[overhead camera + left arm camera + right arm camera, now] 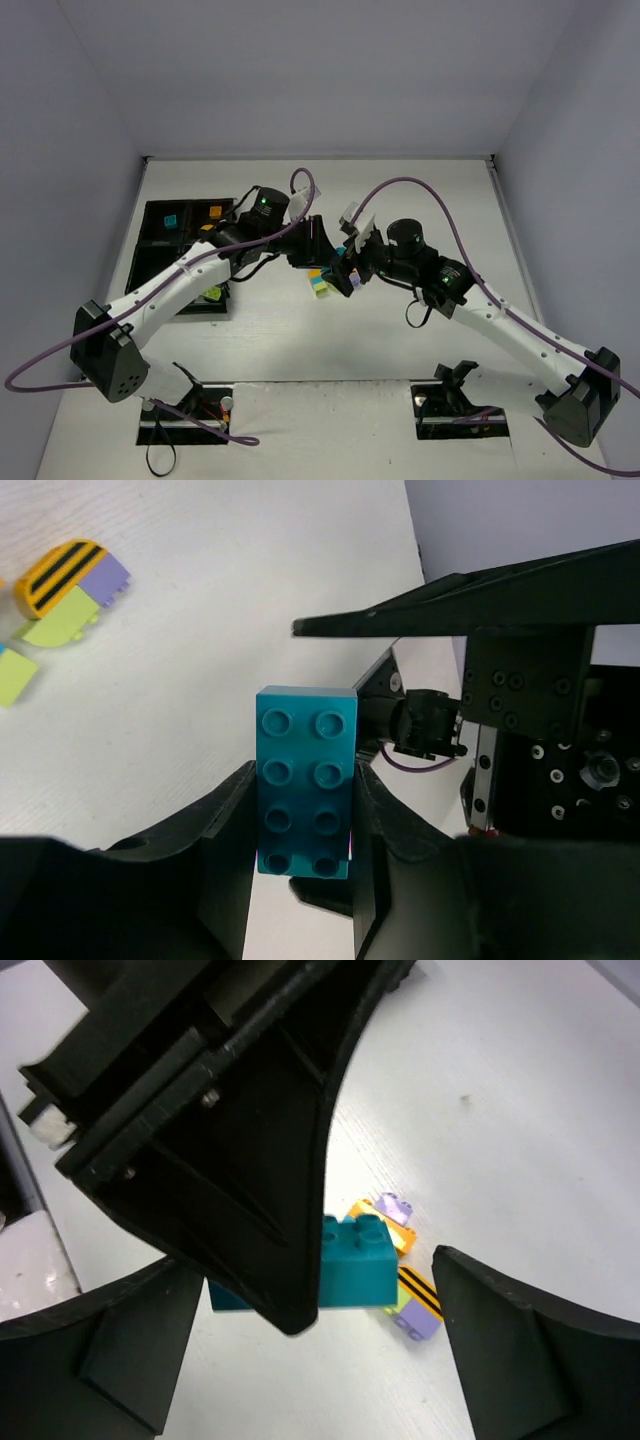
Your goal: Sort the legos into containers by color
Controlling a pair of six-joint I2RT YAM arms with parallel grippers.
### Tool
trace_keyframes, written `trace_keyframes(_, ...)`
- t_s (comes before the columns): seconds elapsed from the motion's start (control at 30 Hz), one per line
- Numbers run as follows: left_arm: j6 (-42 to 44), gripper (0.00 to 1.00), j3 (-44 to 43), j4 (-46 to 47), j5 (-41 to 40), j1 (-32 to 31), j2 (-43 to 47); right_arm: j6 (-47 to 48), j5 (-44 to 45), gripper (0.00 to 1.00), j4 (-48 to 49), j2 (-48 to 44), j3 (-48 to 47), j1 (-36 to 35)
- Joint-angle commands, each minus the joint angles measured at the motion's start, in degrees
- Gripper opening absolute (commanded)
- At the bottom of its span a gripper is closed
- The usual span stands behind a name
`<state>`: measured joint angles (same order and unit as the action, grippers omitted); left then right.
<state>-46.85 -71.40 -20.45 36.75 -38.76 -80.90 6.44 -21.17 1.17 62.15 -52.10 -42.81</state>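
My left gripper is shut on a teal-blue lego, held by its long sides above the table. In the right wrist view the same teal lego sticks out from the left gripper's black finger. My right gripper is open and empty, with its jaws wide on either side of that brick. Behind it lies a small cluster of orange, purple, lime and striped legos, also in the left wrist view. Both grippers meet mid-table in the top view: left gripper, right gripper.
The black four-compartment tray lies at the left under the left arm. It holds a teal brick, an orange brick and a lime brick. Purple cables loop over both arms. Walls enclose the table.
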Motion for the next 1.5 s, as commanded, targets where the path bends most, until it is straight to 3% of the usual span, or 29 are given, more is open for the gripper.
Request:
trace_keyframes(0.0, 4.3, 0.09, -4.28, -1.95, -3.79, 1.84, 0.57, -0.46, 5.34, 0.95, 4.1, -0.71, -0.99, -0.26)
trace_keyframes(0.03, 5.27, 0.09, -4.45, -3.1, -4.49, 3.76, 0.57, -0.63, 6.39, 1.0, 3.93, -0.8, -0.82, -0.35)
trace_keyframes(0.17, 11.5, 0.09, -6.38, -11.08, -8.88, 12.29, 1.54, -0.72, 10.35, 1.0, 3.31, -1.94, -0.29, -0.35)
trace_keyframes(0.37, 21.17, 0.09, -11.48, -20.32, -25.13, 30.19, 0.23, -3.0, 13.08, 1.0, 3.23, -2.12, 1.56, -0.17)
trace_keyframes(0.57, 26.8, 0.1, -16.14, -16.56, -34.99, 43.66, -7.24, -4.68, 12.64, 1.0, 3.23, -1.51, 2.88, -0.17)
trace_keyframes(0.67, 28.3, 0.14, -21.14, -16.38, -37.97, 45.7, -14.61, -4.5, 12.91, 1.0, 3.23, -1.16, 3.05, -0.17)
trace_keyframes(0.73, 28.57, 0.24, -26.15, -15.85, -40.08, 47.81, -23.75, -4.68, 13.26, 1.0, 3.05, -0.72, 3.05, -0.17)
trace_keyframes(0.8, 28.66, 0.26, -27.56, -15.24, -40.7, 48.43, -24.91, -5.03, 13.52, 1.0, 2.79, -0.37, 2.88, -0.17)
trace_keyframes(1.03, 28.83, 0.5, -31.87, -16.2, -41.76, 50.01, -32.64, -8.45, 15.8, 1.0, 2.43, 1.39, 3.14, -0.17)
trace_keyframes(1.3, 27.52, 0.7, -30.21, -16.12, -39.3, 49.93, -30.11, -16.54, 20.55, 1.0, 1.21, 9.56, 1.3, -0.26)
trace_keyframes(1.47, 24.01, 0.72, -26.61, -17.78, -36.93, 48.26, -21.59, -19.88, 20.73, 0.93, 1.2, 17.54, -2.38, -0.7)
